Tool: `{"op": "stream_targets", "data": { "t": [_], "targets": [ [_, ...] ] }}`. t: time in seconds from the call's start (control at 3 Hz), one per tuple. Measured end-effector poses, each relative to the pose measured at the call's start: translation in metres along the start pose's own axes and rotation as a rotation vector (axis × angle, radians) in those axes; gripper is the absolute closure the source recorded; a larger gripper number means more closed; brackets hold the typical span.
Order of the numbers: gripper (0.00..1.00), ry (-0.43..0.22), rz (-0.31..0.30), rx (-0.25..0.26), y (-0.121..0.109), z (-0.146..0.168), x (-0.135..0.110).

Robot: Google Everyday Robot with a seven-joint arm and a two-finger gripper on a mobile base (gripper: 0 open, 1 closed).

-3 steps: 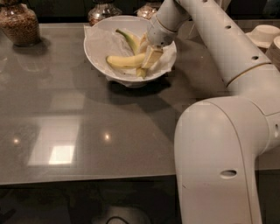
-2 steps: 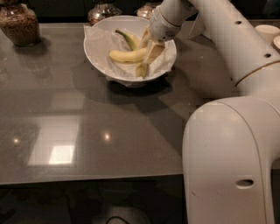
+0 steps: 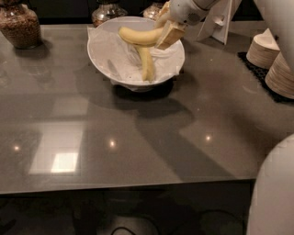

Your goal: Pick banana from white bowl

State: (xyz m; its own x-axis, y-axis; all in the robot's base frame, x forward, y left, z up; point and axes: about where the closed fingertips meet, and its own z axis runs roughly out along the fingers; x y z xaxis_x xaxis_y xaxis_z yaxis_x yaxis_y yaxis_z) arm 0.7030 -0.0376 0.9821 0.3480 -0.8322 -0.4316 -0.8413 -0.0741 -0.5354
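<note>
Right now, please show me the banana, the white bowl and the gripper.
banana [image 3: 136, 36], camera view, yellow middle.
white bowl [image 3: 182, 58], camera view, right rim.
gripper [image 3: 160, 35], camera view, between fingertips gripping banana, over bowl.

Gripper [image 3: 164, 28] above the white bowl's [image 3: 133, 84] far rim, clamped on banana [image 3: 138, 36]; banana's right end hidden in the grip. Arm [image 3: 189, 9] cut by top edge. Jar [image 3: 18, 27] top cropped. Stacked bowls [image 3: 281, 73] cropped at right.

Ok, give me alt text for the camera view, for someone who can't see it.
The gripper, at the top of the picture, holds a banana by one end over a paper-lined white bowl on a grey table. A slimmer banana lies in the bowl. Jars stand behind it, and stacked bowls sit at the right edge.
</note>
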Motion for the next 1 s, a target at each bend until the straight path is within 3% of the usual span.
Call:
{"op": "stream_targets", "data": {
  "t": [0.33,0.67,1.0],
  "targets": [
    [1.00,-0.061,0.036,0.083,0.025,-0.051,-0.026],
    [1.00,-0.114,0.059,0.098,0.065,-0.091,-0.046],
    [1.00,-0.180,0.099,0.052,0.086,-0.109,-0.054]
  ]
}}
